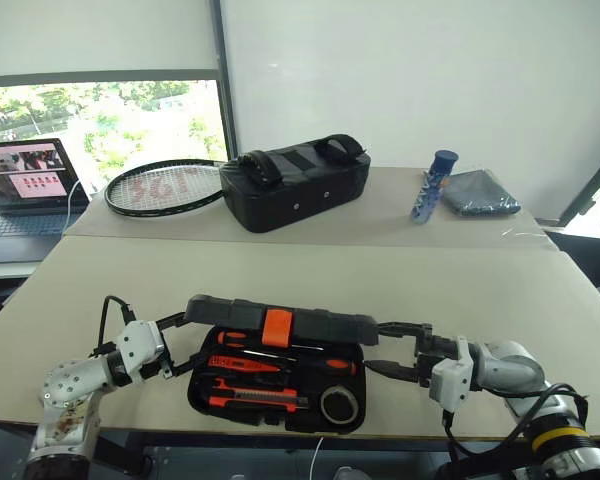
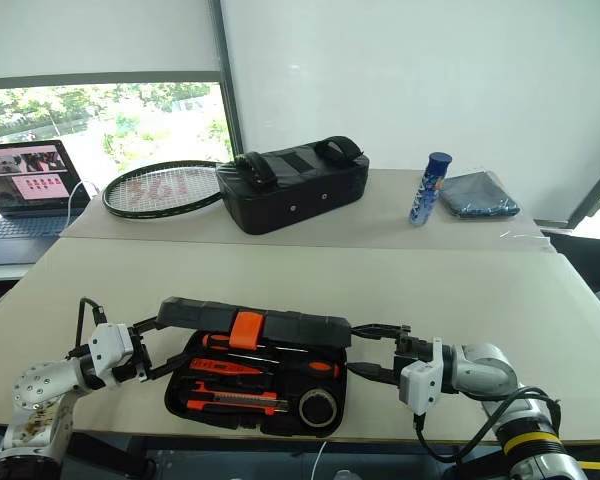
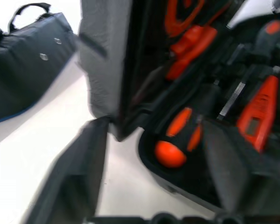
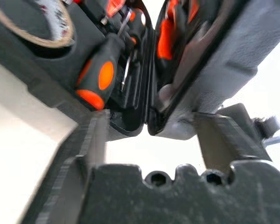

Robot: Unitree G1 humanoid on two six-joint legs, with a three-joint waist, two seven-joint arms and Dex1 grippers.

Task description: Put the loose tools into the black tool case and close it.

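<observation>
And here we are at the near edge of the counter (image 1: pixel 310 270), with the black tool case (image 1: pixel 280 372) sitting right between the two arms. The left gripper (image 1: pixel 183 342) is at one end of the case and the right gripper (image 1: pixel 392 348) at the other, both pointing inward toward each other, level with the half-raised lid (image 1: pixel 280 318). Left gripper fingers are spread apart, one up by the lid's corner and one lower by the base, nothing clamped between them. Same story on the right: fingers wide apart, straddling the hinge-side gap at that end, and whether they touch the plastic I cannot tell. The lid hangs partway over the base, its orange latch (image 1: pixel 277 327) facing up. Inside, the loose tools are lying in the moulded slots: a black-and-orange screwdriver (image 1: pixel 315 365) toward the right gripper, the utility knife (image 1: pixel 255 402) along the front, the tape roll (image 1: pixel 338 404) in the corner nearest the right gripper. Beyond both grippers, on the far counter, sit a black fabric bag (image 1: pixel 295 185), a racket (image 1: pixel 165 187), a blue can (image 1: pixel 433 185) and a folded grey cloth (image 1: pixel 480 193), with a laptop (image 1: pixel 25 180) off past the left gripper.
</observation>
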